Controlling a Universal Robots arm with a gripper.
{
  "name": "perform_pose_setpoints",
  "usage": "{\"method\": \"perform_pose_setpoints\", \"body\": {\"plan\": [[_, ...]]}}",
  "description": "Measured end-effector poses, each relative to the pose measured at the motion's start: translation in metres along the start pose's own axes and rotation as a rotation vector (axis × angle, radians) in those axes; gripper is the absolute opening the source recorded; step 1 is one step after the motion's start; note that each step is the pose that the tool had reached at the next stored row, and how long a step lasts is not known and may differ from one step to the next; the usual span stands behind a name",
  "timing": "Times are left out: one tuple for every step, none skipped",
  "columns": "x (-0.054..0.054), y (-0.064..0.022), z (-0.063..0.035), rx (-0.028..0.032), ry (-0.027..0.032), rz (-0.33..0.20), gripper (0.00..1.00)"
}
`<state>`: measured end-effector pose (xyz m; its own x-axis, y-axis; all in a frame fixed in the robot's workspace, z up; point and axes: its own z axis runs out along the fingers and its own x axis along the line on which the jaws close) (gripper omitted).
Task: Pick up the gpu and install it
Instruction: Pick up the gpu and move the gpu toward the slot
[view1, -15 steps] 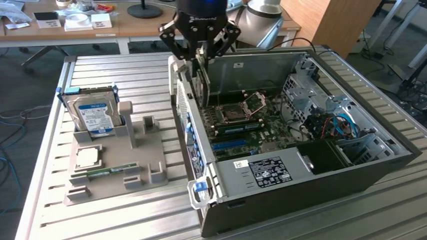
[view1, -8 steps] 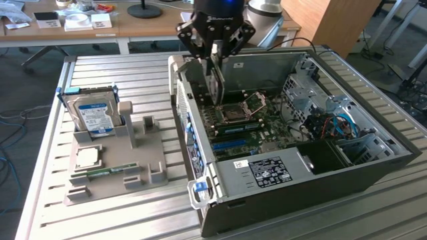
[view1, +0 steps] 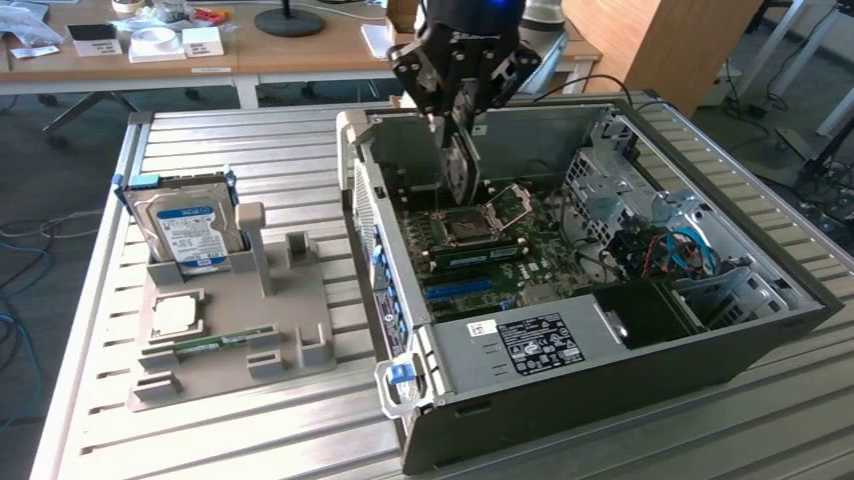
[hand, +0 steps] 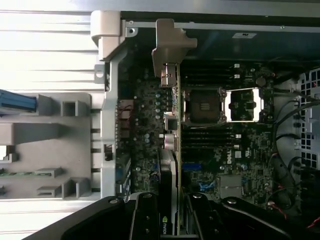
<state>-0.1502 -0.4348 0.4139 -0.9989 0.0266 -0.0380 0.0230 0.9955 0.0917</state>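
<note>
My gripper hangs over the open computer case and is shut on the gpu. The gpu is a thin dark card that hangs on edge, pointing down toward the motherboard and still above it. In the wrist view the gpu appears edge-on between my fingers. Its grey metal bracket sits near the case's rear wall. The card is high up beside the CPU socket, still turned crosswise to the board's slots.
A grey parts holder stands at the exterior view's left on the slatted table. It carries a blue-labelled hard drive, a CPU and a green RAM stick. Cables and drive cages crowd the case's right side.
</note>
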Motion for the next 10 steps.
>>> {"method": "perform_pose_setpoints", "body": {"plan": [[-0.004, 0.0001, 0.0002, -0.0007, 0.0, 0.0, 0.27], [-0.008, 0.0002, 0.0003, -0.0013, 0.0, -0.001, 0.27], [-0.012, 0.0003, 0.0005, -0.0018, 0.0001, 0.0, 0.27], [-0.015, 0.0004, 0.0006, -0.0023, 0.0001, 0.0, 0.27], [-0.019, 0.0005, 0.0007, -0.0028, 0.0001, -0.001, 0.27], [-0.023, 0.0005, 0.0009, -0.0034, 0.0002, -0.001, 0.27], [-0.027, 0.0007, 0.0011, -0.004, 0.0001, -0.001, 0.27], [-0.031, 0.0008, 0.0013, -0.0046, 0.0002, -0.001, 0.27], [-0.035, 0.0009, 0.0014, -0.005, 0.0002, -0.001, 0.27], [-0.039, 0.001, 0.0016, -0.0053, 0.0002, -0.001, 0.27]]}}
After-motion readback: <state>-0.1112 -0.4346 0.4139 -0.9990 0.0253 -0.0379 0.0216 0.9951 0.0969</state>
